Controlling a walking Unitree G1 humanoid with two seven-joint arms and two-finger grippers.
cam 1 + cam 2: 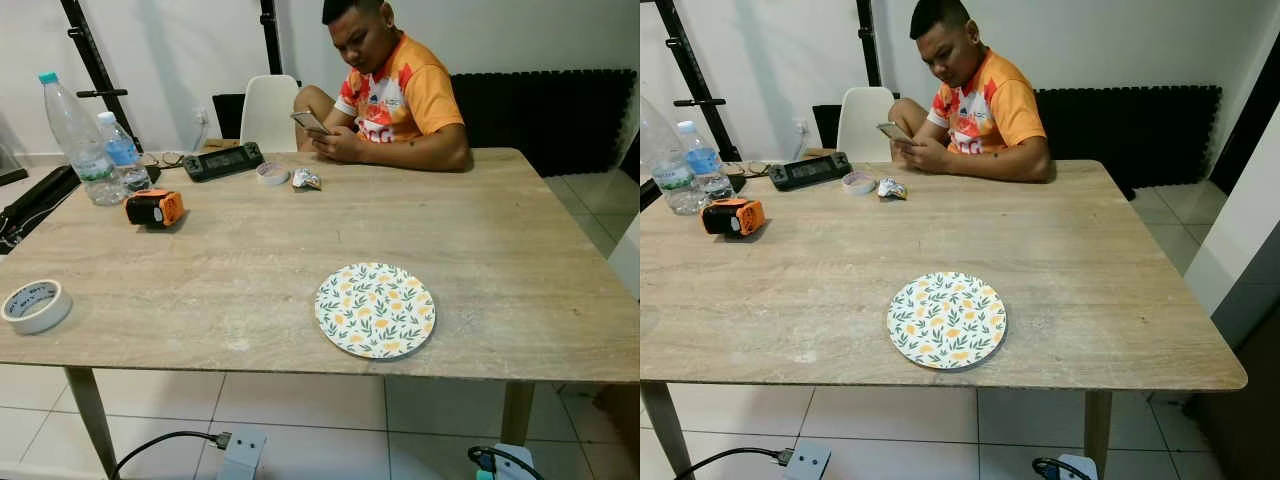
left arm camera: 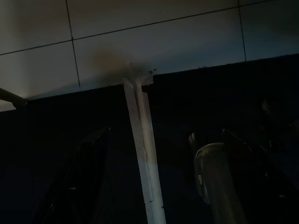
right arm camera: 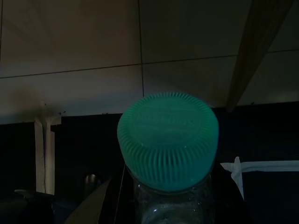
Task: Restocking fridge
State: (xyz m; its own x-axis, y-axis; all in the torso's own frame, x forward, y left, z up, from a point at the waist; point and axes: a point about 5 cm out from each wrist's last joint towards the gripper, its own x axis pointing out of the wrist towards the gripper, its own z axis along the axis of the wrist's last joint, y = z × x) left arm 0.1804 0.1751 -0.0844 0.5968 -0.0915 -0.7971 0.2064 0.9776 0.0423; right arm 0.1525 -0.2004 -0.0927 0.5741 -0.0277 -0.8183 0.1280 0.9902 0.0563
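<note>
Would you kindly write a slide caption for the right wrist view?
Right wrist view: a clear jar with a ribbed green lid, seen from above in dim light over a tiled floor.

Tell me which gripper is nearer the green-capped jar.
Right. The green-capped jar sits right between the right gripper's fingers, apparently held below the table. The left gripper hangs in shade over floor tiles, no jar near it.

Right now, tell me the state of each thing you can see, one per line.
Plate: empty, flat near the table's front edge.
Large water bottle: upright, capped.
Small water bottle: upright, capped, beside the large one.
Tape roll: flat at the table's left edge.
Orange device: on its side.
Jar: green lid on, between the right end effector's fingers.
Person: seated, looking at a phone.
</note>
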